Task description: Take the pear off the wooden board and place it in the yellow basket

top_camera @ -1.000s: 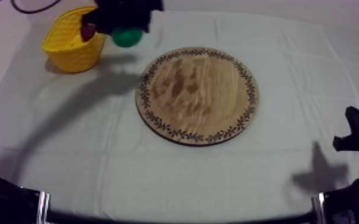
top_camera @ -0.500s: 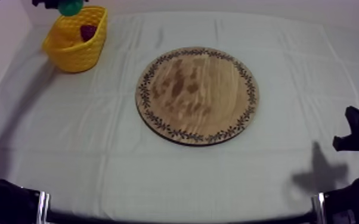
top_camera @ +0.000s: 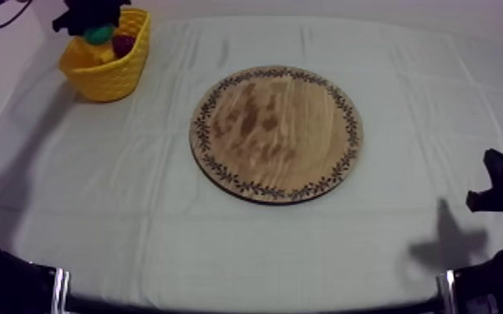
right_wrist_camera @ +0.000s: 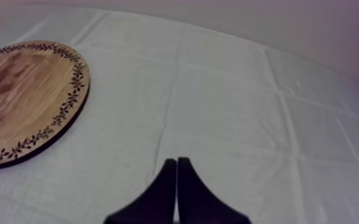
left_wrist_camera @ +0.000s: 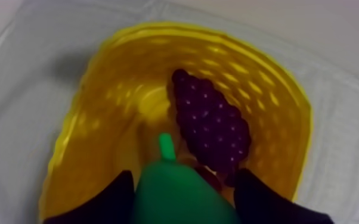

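Observation:
The green pear [top_camera: 99, 34] hangs over the yellow basket [top_camera: 104, 73] at the far left, with my left gripper [top_camera: 94, 23] shut on it. Seen from the left wrist, the pear [left_wrist_camera: 173, 190] sits between my two black fingers [left_wrist_camera: 113, 199], stem pointing into the basket [left_wrist_camera: 265, 77], just above a bunch of purple grapes [left_wrist_camera: 212, 125]. My left gripper [left_wrist_camera: 182, 179] is low over the basket's inside. The round wooden board [top_camera: 276, 132] in the middle of the table is bare. My right gripper [top_camera: 493, 188] rests at the right edge; its fingers [right_wrist_camera: 169, 190] lie together as a wedge.
The grapes [top_camera: 123, 44] lie in the basket against its right wall. From the right wrist the board [right_wrist_camera: 21, 95] lies off to the left on the creased grey-white cloth [right_wrist_camera: 229, 107]. The cloth [top_camera: 246, 250] spreads flat around the board.
My left arm carried the pear leftward from beside the basket's right rim to a point behind it, then lowered it into the basket's mouth. The right arm stayed still.

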